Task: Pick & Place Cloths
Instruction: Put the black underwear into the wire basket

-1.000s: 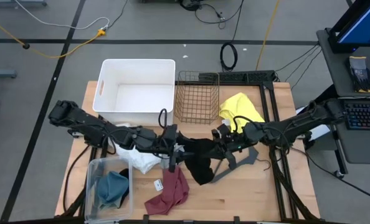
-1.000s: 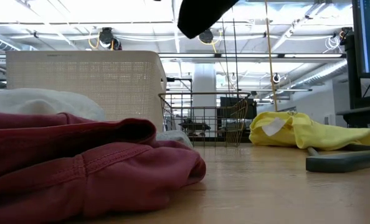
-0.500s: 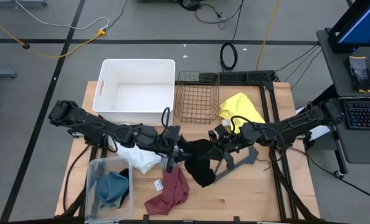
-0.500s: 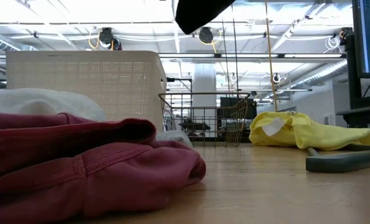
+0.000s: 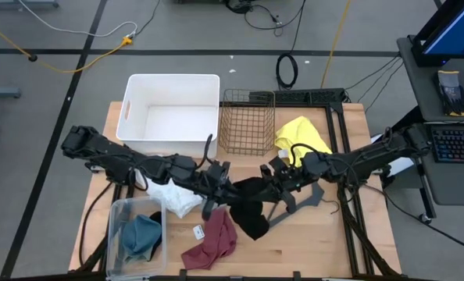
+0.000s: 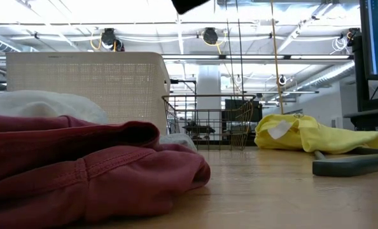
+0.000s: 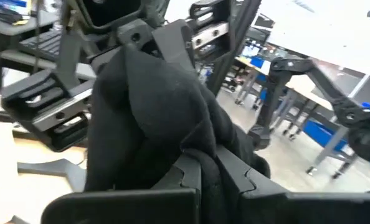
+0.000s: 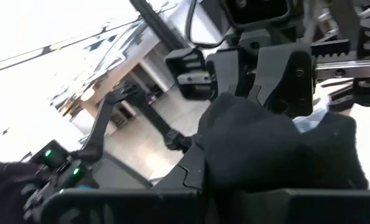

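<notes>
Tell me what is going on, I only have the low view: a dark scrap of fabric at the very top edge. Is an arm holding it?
Observer: Yes. The soft black fabric cloth hangs above the table between both arms, gripped by the left end effector and the right end effector.
Operator: Are both really clamped on it?
Observer: Each wrist view shows that arm's fingers closed on black fabric, with the other end effector facing it.
Operator: Where does it hang relative to the maroon cloth filling my foreground?
Observer: From above, the crumpled maroon fabric cloth lies just on the near-edge side of it, toward the left arm.
</notes>
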Controlling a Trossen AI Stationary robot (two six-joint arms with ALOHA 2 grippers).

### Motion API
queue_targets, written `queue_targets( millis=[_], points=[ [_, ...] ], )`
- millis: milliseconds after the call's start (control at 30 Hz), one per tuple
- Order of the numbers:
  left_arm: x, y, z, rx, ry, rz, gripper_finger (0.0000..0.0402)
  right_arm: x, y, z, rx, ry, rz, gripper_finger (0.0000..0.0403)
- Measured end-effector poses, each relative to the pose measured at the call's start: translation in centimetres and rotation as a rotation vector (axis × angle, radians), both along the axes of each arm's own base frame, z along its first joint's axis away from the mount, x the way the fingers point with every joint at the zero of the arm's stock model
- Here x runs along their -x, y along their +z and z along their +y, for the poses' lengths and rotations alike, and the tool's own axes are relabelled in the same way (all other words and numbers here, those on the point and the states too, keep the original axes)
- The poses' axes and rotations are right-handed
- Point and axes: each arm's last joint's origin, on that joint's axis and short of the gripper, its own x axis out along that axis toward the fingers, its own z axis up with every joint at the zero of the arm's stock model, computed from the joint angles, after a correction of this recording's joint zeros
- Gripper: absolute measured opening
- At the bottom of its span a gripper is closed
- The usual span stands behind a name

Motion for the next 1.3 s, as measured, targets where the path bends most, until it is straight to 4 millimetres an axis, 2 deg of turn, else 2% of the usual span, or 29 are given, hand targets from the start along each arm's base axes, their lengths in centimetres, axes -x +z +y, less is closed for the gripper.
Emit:
queue_targets(
  millis=[367, 567, 800, 1067, 1200, 1300],
  points=[
    [0.2, 1.1, -0.2, 0.022, -0.082, -0.115, 0.0004, 0.7, 0.5, 0.4, 0.008, 0.215, -0.021, 0.0068],
    [0.3, 1.6, 0.2, 0.025, -0.062, -0.139, 0.0003, 1.1, -0.6, 0.7, 0.022, 0.358, 0.103, 0.0085],
    [0.2, 2.2, 0.9, 0.037, -0.034, -0.192, 0.0002, 1.4, -2.5, 0.8, 0.073, 0.385, 0.281, 0.007],
    [-0.1, 2.6, 2.3, 0.012, 0.037, -0.238, 0.0001, 2.3, -3.6, 0.9, 0.229, 0.33, 0.365, 0.0005],
    [-0.6, 4.3, 3.3, -0.053, 0.087, -0.236, 0.0001, 3.1, -3.6, 0.4, 0.288, 0.247, 0.42, 0.0003],
    [-1.0, 5.7, 4.3, -0.149, 0.141, -0.164, 0.0001, 3.9, -3.5, 0.1, 0.342, 0.185, 0.455, 0.0001]
  ],
)
